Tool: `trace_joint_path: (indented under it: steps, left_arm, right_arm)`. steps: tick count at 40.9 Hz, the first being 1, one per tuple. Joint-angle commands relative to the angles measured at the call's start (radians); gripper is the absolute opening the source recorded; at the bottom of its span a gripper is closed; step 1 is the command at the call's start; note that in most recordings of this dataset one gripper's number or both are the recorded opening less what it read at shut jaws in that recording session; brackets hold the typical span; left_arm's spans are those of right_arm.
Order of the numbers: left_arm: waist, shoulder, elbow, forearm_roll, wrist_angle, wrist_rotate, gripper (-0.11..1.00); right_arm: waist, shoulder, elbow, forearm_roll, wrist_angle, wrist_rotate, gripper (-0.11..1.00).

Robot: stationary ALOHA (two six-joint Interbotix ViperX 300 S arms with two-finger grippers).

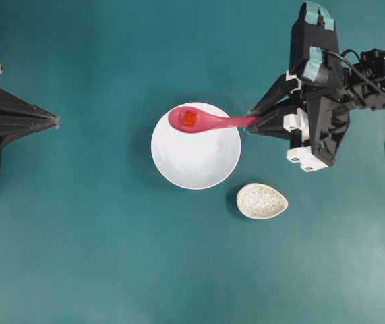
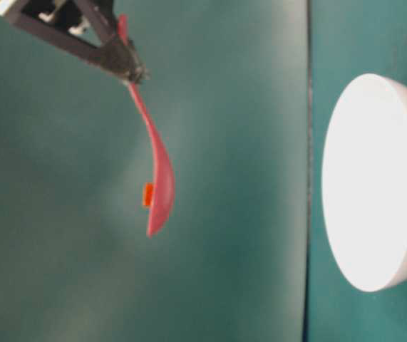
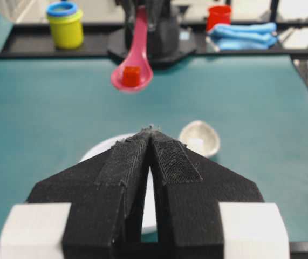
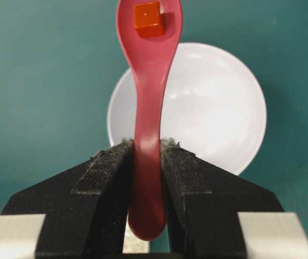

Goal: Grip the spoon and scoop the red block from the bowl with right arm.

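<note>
My right gripper (image 1: 251, 122) is shut on the handle of the pink-red spoon (image 1: 202, 121); the handle passes between its pads (image 4: 110, 167). The spoon (image 4: 148, 81) is lifted above the white bowl (image 1: 195, 158), its scoop over the bowl's far left rim. The red block (image 1: 189, 119) rests in the scoop, seen as a small orange-red cube (image 4: 147, 16) in the right wrist view and as the same cube (image 3: 131, 75) in the left wrist view. The table-level view shows the spoon (image 2: 157, 178) in the air, clear of the bowl (image 2: 374, 182). My left gripper (image 1: 56, 121) rests shut at the left with nothing in it.
A small speckled teardrop dish (image 1: 262, 200) lies on the teal table just right of the bowl's near side. Beyond the table's far edge stand a yellow pot (image 3: 65, 24), a red cup (image 3: 219, 16) and blue cloth (image 3: 243, 35).
</note>
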Motion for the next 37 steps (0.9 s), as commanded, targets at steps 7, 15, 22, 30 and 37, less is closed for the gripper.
trace_joint_path:
  steps: [7, 15, 22, 30, 37]
  left_arm:
    - [0.002, 0.006, -0.029, 0.0, 0.0, 0.002, 0.0]
    - [0.002, 0.009, -0.029, -0.002, -0.003, 0.002, 0.0]
    - [0.002, 0.008, -0.029, 0.0, -0.006, 0.002, 0.0]
    - [0.002, 0.005, -0.031, 0.0, -0.006, 0.002, 0.0]
    - [0.002, 0.005, -0.031, 0.0, -0.008, 0.002, 0.0]
  right_arm:
    - [0.003, -0.015, -0.025, -0.012, 0.006, -0.003, 0.24]
    - [0.003, -0.017, -0.026, -0.015, 0.014, -0.003, 0.24]
    - [0.003, -0.015, -0.026, -0.015, 0.014, -0.003, 0.24]
    - [0.003, -0.015, -0.025, -0.015, 0.015, -0.003, 0.24]
    - [0.003, -0.015, -0.025, -0.015, 0.017, -0.003, 0.24]
